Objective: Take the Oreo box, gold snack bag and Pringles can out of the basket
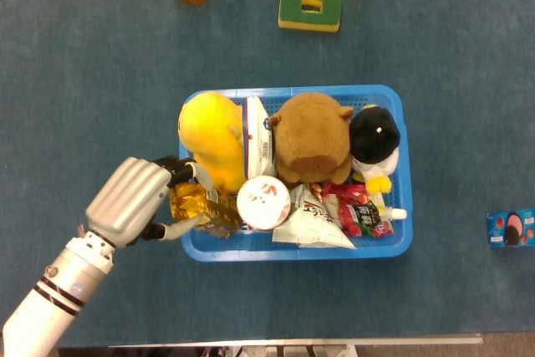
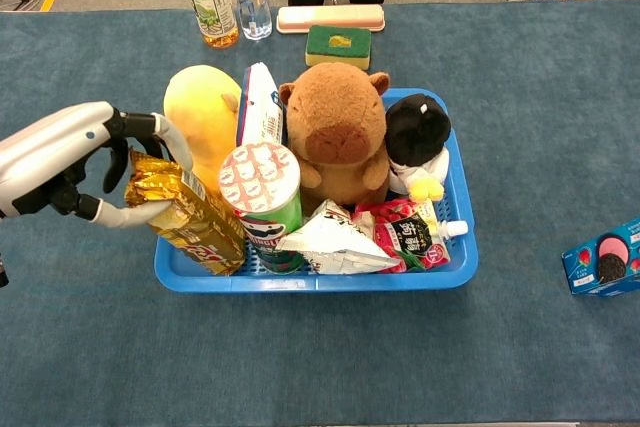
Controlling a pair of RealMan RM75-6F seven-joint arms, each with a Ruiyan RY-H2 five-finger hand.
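One of the three wanted items, the Oreo box (image 2: pixel 606 258), already lay on the tabletop (image 2: pixel 520 57) well to the right of the basket (image 2: pixel 462 257), so it no longer counted among what remained inside. At the basket's left end the left hand (image 2: pixel 70 155) gripped the gold snack bag (image 2: pixel 187 213), its fingers (image 2: pixel 158 129) wrapped over the crimped top and the thumb pressing from the near side, a hold that suited a limp foil pack which would slump if taken lower down. That bag stood tilted, its upper end leaning out over the left rim while its lower end was seemingly inside, beside the Pringles can (image 2: pixel 262 202), which stood upright near the front wall, wedged between the bag and a white snack pouch (image 2: pixel 331 243). Behind it sat a yellow plush (image 2: pixel 203 112), a brown capybara plush (image 2: pixel 337 132) and a penguin plush (image 2: pixel 417 137), crowding the can and probably keeping it from tipping. No right hand appeared in either view.
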